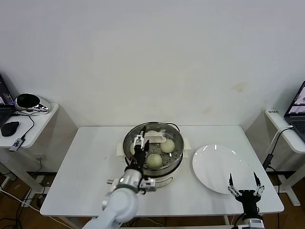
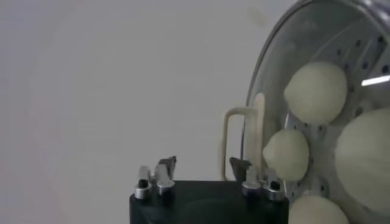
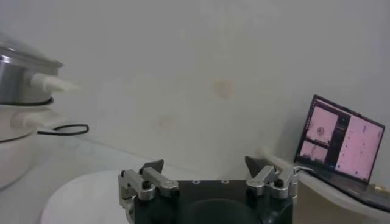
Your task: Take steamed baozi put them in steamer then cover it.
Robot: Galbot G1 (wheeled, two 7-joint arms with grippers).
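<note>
My left arm (image 1: 119,205) is a smooth silver-grey tube that ends in a black wrist block. Beyond the block, my left gripper (image 1: 138,151) carries dark pointed fingers on bright metal knuckles (each capped by a small black screw). My right gripper (image 1: 245,187) has the same build, black-bodied with silver hinges.

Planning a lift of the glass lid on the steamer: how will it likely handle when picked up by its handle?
The lid looks like rigid glass with a metal rim, so probably stiff, breakable and fairly heavy. Its narrow handle may let it tilt. The left gripper is open above it.
</note>
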